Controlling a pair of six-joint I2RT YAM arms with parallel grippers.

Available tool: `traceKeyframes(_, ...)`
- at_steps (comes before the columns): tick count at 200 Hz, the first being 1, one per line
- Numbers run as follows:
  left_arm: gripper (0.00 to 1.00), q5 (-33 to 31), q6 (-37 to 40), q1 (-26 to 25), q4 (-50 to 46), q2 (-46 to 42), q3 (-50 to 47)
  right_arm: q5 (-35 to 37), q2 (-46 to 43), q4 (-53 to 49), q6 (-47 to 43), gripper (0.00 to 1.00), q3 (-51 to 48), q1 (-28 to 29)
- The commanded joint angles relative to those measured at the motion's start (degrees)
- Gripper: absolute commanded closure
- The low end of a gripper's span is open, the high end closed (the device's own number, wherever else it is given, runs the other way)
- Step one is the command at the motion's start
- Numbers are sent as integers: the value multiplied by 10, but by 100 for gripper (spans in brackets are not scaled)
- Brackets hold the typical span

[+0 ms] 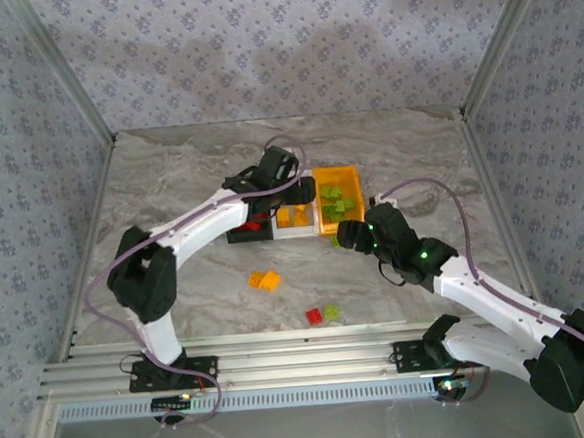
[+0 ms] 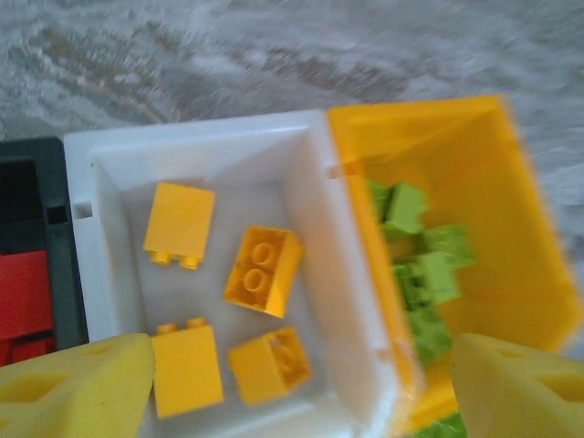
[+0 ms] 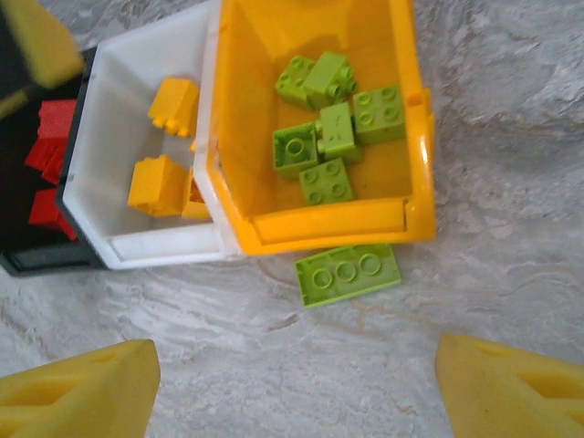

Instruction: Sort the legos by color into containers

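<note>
The three joined containers stand mid-table: black bin [image 1: 245, 232], white bin [image 1: 294, 219], orange bin [image 1: 339, 198]. My left gripper [image 2: 297, 392] hangs open over the white bin [image 2: 91, 173], where several orange-yellow legos [image 2: 263, 271] lie. Red legos [image 2: 23, 292] sit in the black bin. Several lime green legos [image 3: 333, 128] fill the orange bin [image 3: 328, 224]. My right gripper [image 3: 297, 388] is open above bare table, just in front of the orange bin. A green lego [image 3: 349, 272] lies underside up on the table against that bin's front wall, between me and the bin.
Loose on the table nearer the arm bases lie orange-yellow legos [image 1: 264, 279], a red lego [image 1: 315, 316] and a green lego [image 1: 331, 312]. Patterned walls enclose the marbled table [image 1: 169, 177] on three sides.
</note>
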Motion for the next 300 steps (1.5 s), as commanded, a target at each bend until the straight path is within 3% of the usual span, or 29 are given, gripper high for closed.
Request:
traceKeyframes(1, 11, 24, -6, -19, 21, -95, -36, -18, -4, -23, 1, 19, -11, 16)
traceKeyframes(18, 7, 32, -13, -35, 33, -152, -85, -25, -2, -23, -3, 19, -15, 33)
traceKeyframes(27, 1, 32, -17, -43, 37, -182, -114, -29, 0, -23, -5, 19, -19, 44)
traceKeyframes(82, 1, 13, -60, -70, 16, -376, -310, -36, 34, -31, -11, 19, -26, 130)
traceKeyframes(144, 1, -92, -135, -68, -76, -560, -474, -28, 157, -50, -67, 21, 24, 251)
traceKeyframes(205, 0, -106, -145, -60, -92, -595, -491, -2, 255, -68, -89, 28, 79, 321)
traceKeyframes(300, 1, -110, -143, -48, -102, -602, -497, 14, 354, -128, -79, 39, 121, 354)
